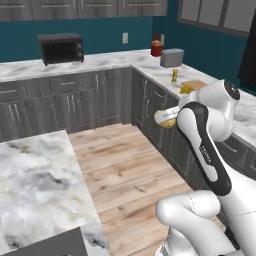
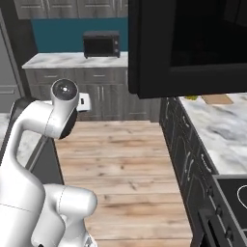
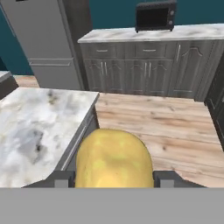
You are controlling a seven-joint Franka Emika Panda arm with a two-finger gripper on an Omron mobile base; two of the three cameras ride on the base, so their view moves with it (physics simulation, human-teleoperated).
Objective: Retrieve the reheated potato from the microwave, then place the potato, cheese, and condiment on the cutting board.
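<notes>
Setting: rendered kitchen, teal walls, grey cabinets, pale wood plank floor point(image 1: 130, 160).
Gripper point(image 3: 113, 180): clenched on the potato point(image 3: 113, 159), dark fingers pressed to its left and right sides in the hand view.
Potato: pale-yellow lump held in the air above the floor, off every surface; seen in the left base view as a yellow patch beside the arm's forearm, in front of the right-hand cabinets.
Microwave point(image 2: 193, 48): large black box looming at upper right of the right base view, above the marble counter.
Cutting board point(image 1: 196, 84): light-brown, flat on the right-hand marble counter point(image 1: 150, 65); seen in the right base view as a tan patch far along the same counter.
Cheese point(image 1: 186, 88): yellow-orange wedge at the board's near edge; touching or just beside, cannot tell.
Condiment point(image 1: 174, 75): small yellow jar upright on the counter, near the board, on its far side.
Island point(image 1: 40, 185): white-grey veined marble top at lower left of the left base view.
Far wall: small dark toaster oven point(image 1: 61, 48) on the back counter under the wall cabinets.
Corner of counter: red jar point(image 1: 156, 47) and grey toaster point(image 1: 171, 58) standing close together.
Fridge point(image 3: 39, 39): tall, grey, left of the back cabinets in the hand view.
</notes>
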